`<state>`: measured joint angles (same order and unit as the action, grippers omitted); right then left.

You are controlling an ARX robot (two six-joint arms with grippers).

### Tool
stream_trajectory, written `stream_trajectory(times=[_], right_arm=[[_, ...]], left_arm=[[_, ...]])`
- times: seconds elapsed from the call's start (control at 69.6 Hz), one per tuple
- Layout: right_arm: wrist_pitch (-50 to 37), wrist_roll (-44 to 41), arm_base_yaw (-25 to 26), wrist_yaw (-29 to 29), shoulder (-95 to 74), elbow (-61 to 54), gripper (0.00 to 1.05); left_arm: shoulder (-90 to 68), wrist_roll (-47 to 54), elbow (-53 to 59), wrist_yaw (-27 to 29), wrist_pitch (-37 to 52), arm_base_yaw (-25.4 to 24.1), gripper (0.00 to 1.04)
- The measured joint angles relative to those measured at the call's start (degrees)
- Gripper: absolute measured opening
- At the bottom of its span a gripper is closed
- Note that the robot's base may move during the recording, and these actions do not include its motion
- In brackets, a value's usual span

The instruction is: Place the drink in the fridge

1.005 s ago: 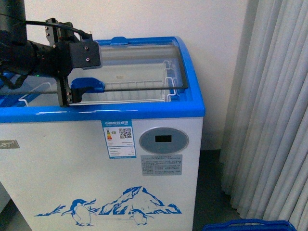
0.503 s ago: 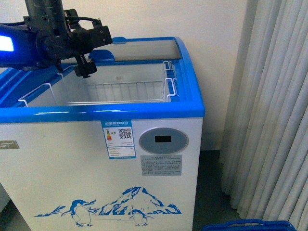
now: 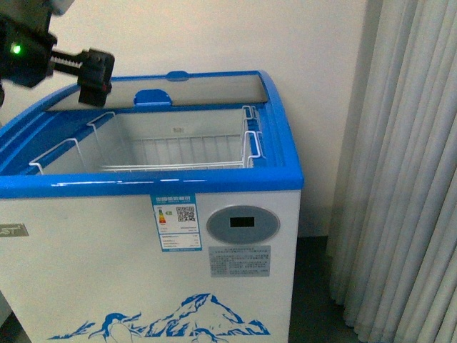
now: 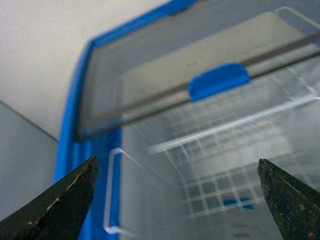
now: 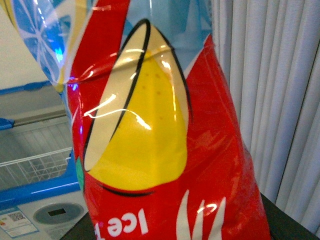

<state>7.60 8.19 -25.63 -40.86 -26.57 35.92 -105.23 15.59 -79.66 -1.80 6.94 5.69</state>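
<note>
Drink (image 5: 165, 150): not seen in the front view. That view shows the fridge (image 3: 214, 175) with its glass lid (image 3: 207, 89) at the rear and the front half of the top open. A bare wire basket (image 3: 178, 153) hangs inside. The left gripper (image 3: 95, 77) hangs above the fridge's left rear rim, touching nothing. The right arm is out of frame. A curtain (image 3: 400, 179) hangs to the right.

Left wrist view: fingertips (image 4: 60, 200) spread wide with nothing between them, so this hand is empty. Beyond them are the lid's blue handle (image 4: 218, 81) and the basket grid. The picture is blurred.

Right wrist view: the drink's red, yellow and light-blue label fills the frame, close against the camera. The right gripper's fingers show only at their tips, on either side of the drink, so I cannot tell its grip, though the position suits a hold. The drink's long axis runs near parallel to the curtain folds, so it looks roughly upright with a slight lean. The fridge's rim and grey display show beyond the drink.

Judgement: the drink is out in front of the fridge, not yet over the opening. The left hand is nearer the opening, but the right arm has the drink. It must travel forward over the front rim.
</note>
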Motion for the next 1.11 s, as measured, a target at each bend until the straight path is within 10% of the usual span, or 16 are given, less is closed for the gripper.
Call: stream_trajectory(times=[0.302, 0.431, 0.546, 0.661, 0.79, 1.106], right_arm=[[0.02, 0.00, 0.00, -0.02, 0.00, 0.00, 0.42], [0.02, 0.00, 0.00, 0.07, 0.00, 0.00, 0.42], [25.83, 6.43, 5.22, 17.40, -7.06, 11.56, 0.42], [45.13, 6.25, 6.32, 27.74, -12.15, 19.96, 0.42], [43.43, 0.37, 9.77, 36.24, -23.17, 24.30, 0.42], [42.05, -17.62, 8.13, 29.44, -64.74, 56.94, 0.42]], left_arm=[[40.00, -20.41, 42.10, -3.56, -3.41, 1.88, 0.96], [57.44, -17.88, 61.05, 7.48, 16.46, 1.55, 0.76], [76.32, -16.85, 72.35, 6.69, 10.60, 0.09, 0.57], [83.60, -16.44, 75.08, 2.54, 8.76, -4.66, 0.39], [86.66, -16.26, 75.43, 1.84, 7.82, -5.35, 0.18], [91.27, -16.06, 77.15, 1.81, 4.79, -5.44, 0.03]])
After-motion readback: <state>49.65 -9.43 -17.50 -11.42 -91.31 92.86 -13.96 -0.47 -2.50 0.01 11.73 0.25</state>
